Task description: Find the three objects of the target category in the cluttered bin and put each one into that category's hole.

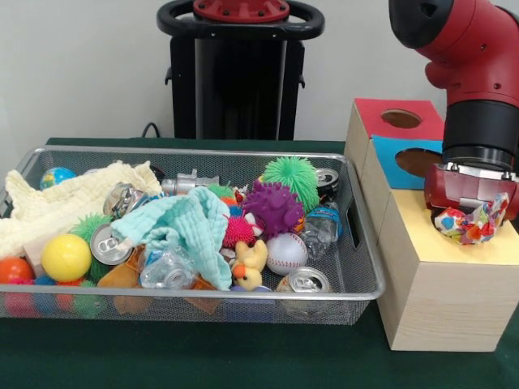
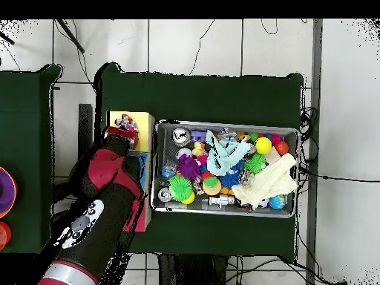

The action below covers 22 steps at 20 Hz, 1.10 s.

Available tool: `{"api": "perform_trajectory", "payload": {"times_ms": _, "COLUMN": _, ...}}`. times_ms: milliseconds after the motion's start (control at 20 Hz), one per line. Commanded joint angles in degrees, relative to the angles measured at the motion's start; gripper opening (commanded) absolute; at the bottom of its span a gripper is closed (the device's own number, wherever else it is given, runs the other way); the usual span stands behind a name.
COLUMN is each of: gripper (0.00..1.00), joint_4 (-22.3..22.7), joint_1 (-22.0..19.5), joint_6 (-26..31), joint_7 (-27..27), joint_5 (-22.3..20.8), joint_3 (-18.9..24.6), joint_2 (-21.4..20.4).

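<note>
Jaws (image 1: 473,217): closed on patterned cloth (image 1: 470,225) | held over yellow-topped box (image 1: 442,279), beside wire bin (image 1: 357,279) | judged light, limp, easily snagged; best pinched at a bunched fold.

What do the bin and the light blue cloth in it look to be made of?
The bin looks like metal wire mesh with a shiny rim: contents show through its walls. The light blue cloth looks like soft, crinkled fabric, matte and loosely folded; probably cotton, though that is uncertain.

A dark green cloth (image 1: 203,356) covers the table (purple-and-orange plate (image 2: 4,191) on the neighbouring one).
</note>
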Motion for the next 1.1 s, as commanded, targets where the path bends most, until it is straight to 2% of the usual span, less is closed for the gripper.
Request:
{"api": "perform_trajectory", "payload": {"times_ms": 50, "gripper": 0.0, "joint_4": -0.3, "joint_1": -3.6, "joint_6": -3.2, "joint_7": 6.1, "joint_5": 1.9, "joint_3": 3.5, "joint_2": 6.7}}
{"api": "perform_trajectory", "payload": {"times_ms": 200, "gripper": 0.0, "joint_4": -0.1, "joint_1": -4.6, "joint_6": -1.7, "joint_7": 5.4, "joint_5": 0.6, "joint_3": 5.3, "joint_2": 5.7}}
{"api": "perform_trajectory", "payload": {"times_ms": 250, "gripper": 1.0, "joint_4": 0.1, "joint_1": -5.1, "joint_6": -1.2, "joint_7": 5.4, "joint_5": 0.2, "joint_3": 6.2, "joint_2": 5.2}}
{"api": "perform_trajectory", "payload": {"times_ms": 800, "gripper": 1.0, "joint_4": 1.3, "joint_1": -8.8, "joint_6": 4.5, "joint_7": 2.4, "joint_5": -3.4, "joint_3": 12.1, "joint_2": 1.5}}
{"api": "perform_trajectory", "payload": {"times_ms": 1000, "gripper": 1.0, "joint_4": 3.8, "joint_1": -15.9, "joint_6": 15.2, "joint_7": -3.4, "joint_5": -6.9, "joint_3": 22.6, "joint_2": -2.8}}
{"api": "perform_trajectory", "payload": {"times_ms": 1100, "gripper": 1.0, "joint_4": 4.6, "joint_1": -18.2, "joint_6": 19.0, "joint_7": -5.1, "joint_5": -7.7, "joint_3": 25.9, "joint_2": -3.8}}
